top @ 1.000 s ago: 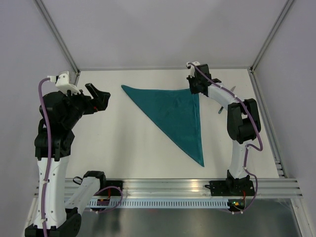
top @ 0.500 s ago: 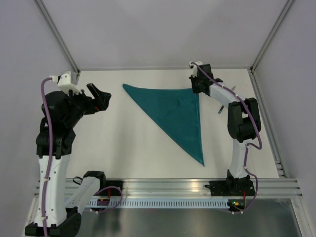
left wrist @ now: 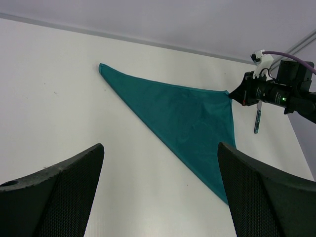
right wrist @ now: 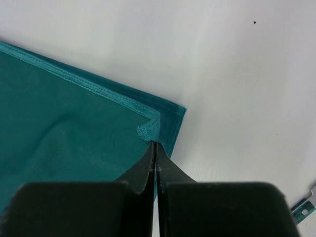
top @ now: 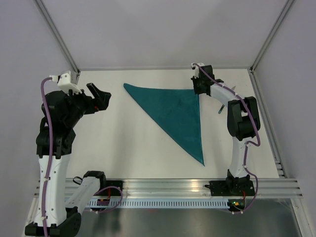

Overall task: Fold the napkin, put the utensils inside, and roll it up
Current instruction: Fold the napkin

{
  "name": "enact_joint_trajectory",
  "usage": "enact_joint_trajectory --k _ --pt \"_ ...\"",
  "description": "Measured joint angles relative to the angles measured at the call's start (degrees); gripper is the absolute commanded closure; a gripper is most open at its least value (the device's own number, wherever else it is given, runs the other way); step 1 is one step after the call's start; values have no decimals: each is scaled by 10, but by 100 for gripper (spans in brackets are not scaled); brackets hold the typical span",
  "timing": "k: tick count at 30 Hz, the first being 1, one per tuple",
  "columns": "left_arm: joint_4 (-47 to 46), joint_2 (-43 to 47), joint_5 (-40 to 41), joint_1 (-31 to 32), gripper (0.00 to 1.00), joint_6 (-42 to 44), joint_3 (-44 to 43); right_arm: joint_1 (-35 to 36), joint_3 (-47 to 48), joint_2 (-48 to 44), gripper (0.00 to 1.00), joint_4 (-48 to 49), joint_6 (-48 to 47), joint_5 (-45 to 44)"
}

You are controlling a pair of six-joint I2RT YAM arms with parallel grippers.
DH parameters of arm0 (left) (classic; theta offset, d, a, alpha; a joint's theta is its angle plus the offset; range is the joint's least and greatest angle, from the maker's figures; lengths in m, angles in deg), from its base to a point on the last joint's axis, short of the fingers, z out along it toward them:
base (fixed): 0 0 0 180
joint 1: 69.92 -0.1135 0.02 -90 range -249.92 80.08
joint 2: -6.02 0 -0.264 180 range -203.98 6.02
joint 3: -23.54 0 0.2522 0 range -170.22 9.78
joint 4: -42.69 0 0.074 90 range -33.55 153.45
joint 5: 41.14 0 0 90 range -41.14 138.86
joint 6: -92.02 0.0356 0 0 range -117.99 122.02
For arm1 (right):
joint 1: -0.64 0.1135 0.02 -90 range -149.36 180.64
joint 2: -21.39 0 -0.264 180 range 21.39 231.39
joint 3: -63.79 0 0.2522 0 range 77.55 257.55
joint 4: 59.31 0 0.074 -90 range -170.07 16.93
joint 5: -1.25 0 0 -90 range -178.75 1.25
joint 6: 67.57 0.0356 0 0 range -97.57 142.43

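Folded napkin on the white table, one corner pinched.

The table (top: 123, 148) carries the napkin (top: 180, 111), folded into a flat triangle with its long edge facing 7 o'clock. The right gripper (right wrist: 155, 144) is closed tight on the napkin's 1 o'clock corner. The left gripper (top: 100, 96), jaws spread wide and holding nothing, hangs at 9 o'clock of the cloth, apart from it. A utensil (left wrist: 256, 121) lies near the pinched corner, toward 3 o'clock.

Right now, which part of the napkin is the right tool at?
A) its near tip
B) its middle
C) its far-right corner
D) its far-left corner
C: the right tool is closed with its tips on the top layer at the far-right corner of the triangle-folded napkin.
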State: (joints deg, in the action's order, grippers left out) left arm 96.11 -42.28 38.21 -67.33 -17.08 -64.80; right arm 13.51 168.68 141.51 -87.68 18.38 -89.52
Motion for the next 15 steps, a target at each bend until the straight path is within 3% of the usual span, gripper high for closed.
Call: enact_joint_trajectory --k 13,15 --pt "-5 -2 0 0 0 0 9 -8 13 21 100 0 0 -1" --pt "-6 -2 0 0 0 0 10 -9 20 27 93 0 0 -2"
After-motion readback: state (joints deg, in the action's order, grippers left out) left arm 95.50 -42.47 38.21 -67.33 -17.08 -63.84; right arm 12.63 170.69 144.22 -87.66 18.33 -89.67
